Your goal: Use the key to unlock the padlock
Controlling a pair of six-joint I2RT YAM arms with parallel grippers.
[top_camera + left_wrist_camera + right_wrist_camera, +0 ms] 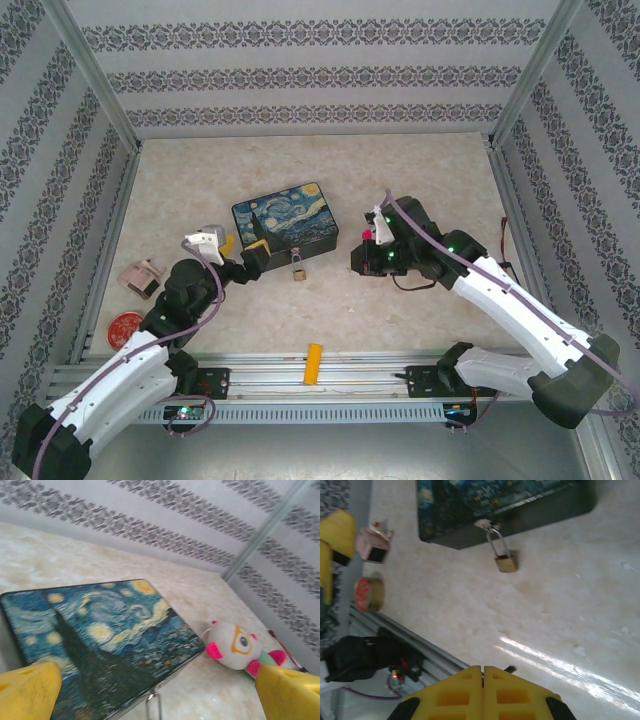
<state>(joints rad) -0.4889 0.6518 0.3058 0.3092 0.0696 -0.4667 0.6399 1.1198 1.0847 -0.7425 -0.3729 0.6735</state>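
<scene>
The small brass padlock (298, 272) hangs by its silvery shackle from the clasp on the front edge of the starry-night tin (286, 222), its body lying on the table (506, 563). My left gripper (248, 250) is open at the tin's near left corner; its yellow fingers (30, 692) sit wide apart, and the shackle's top (154, 705) shows between them. My right gripper (357, 260) is off to the right of the padlock. Its jaws are shut (482, 669) on the key (510, 668), of which a dark tip pokes out.
An orange-yellow block (313, 362) lies on the front rail. A white and pink plush toy (235, 645) sits right of the tin. At the left edge are a pink box (140, 277) and a red round disc (125, 327). Patterned walls enclose the table.
</scene>
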